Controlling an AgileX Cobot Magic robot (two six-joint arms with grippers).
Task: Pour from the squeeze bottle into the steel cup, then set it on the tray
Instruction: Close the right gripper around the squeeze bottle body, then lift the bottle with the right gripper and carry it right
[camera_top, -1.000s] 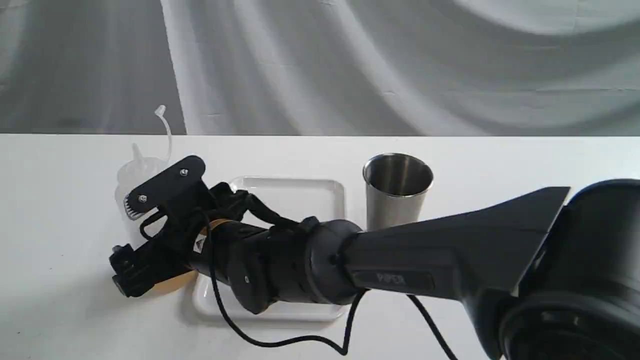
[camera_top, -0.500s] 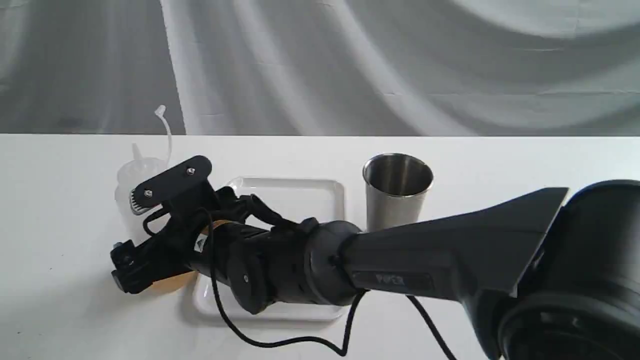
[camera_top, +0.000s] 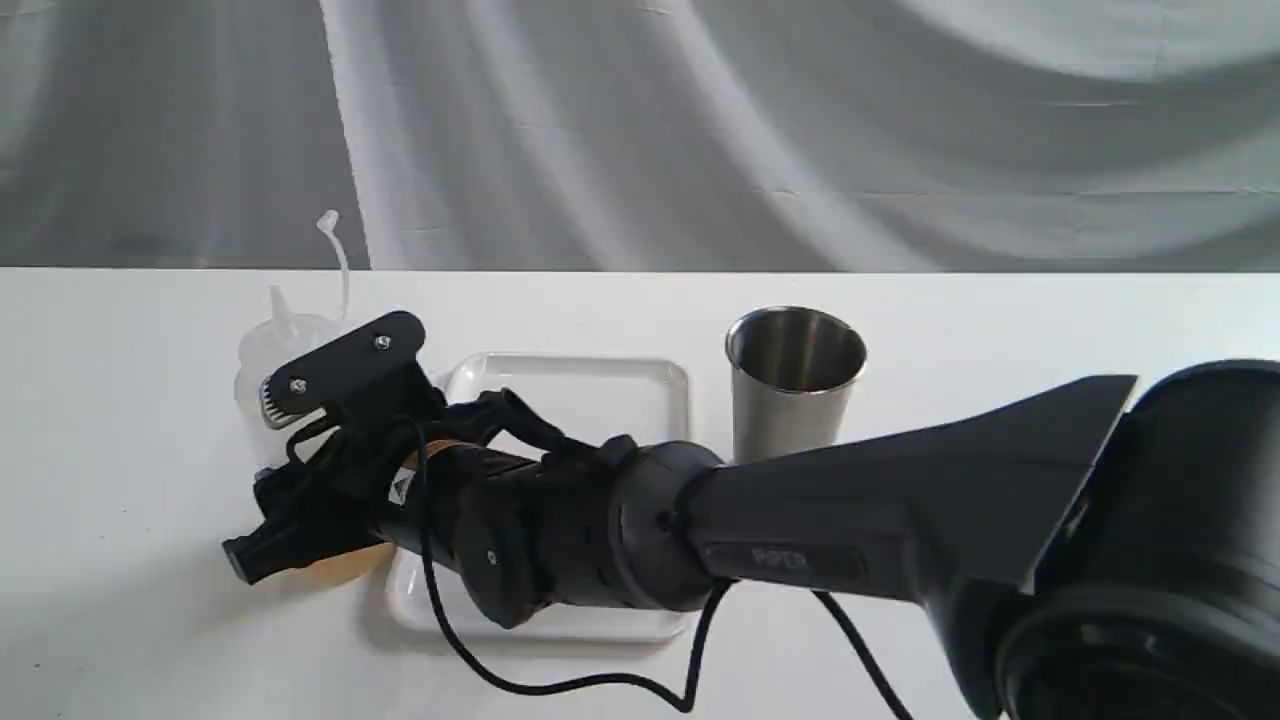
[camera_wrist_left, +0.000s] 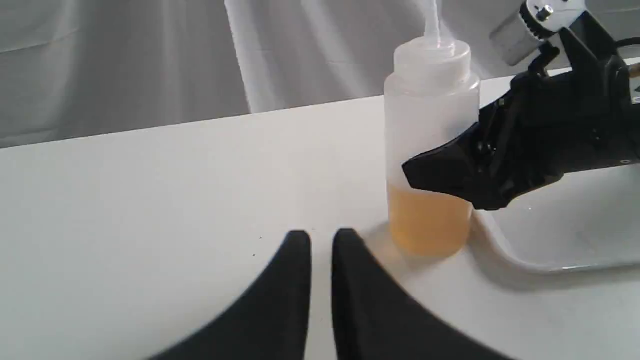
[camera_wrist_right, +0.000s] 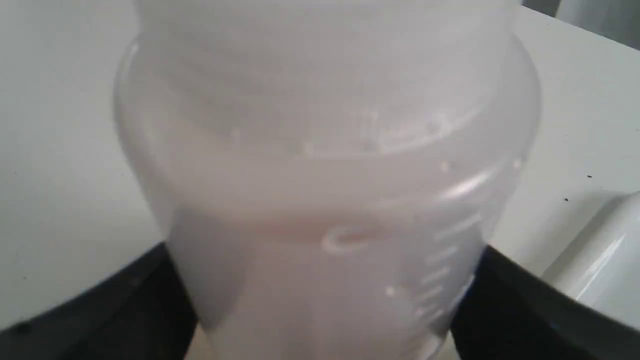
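White table (camera_top: 1000, 320): my right pincer (camera_top: 262, 470) jaws just narrowed onto squeeze bottle (camera_top: 262, 352), pinching it now. Bottle upright on table, just beside tray (camera_top: 600, 375). Grip looks set, so lift next, toward steel cup (camera_top: 795, 385). My left pincer (camera_wrist_left: 321, 240) nearly closed, empty.

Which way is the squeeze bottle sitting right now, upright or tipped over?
Upright. The squeeze bottle stands on its base on the table, nozzle pointing up, with the amber liquid lying level in its bottom.
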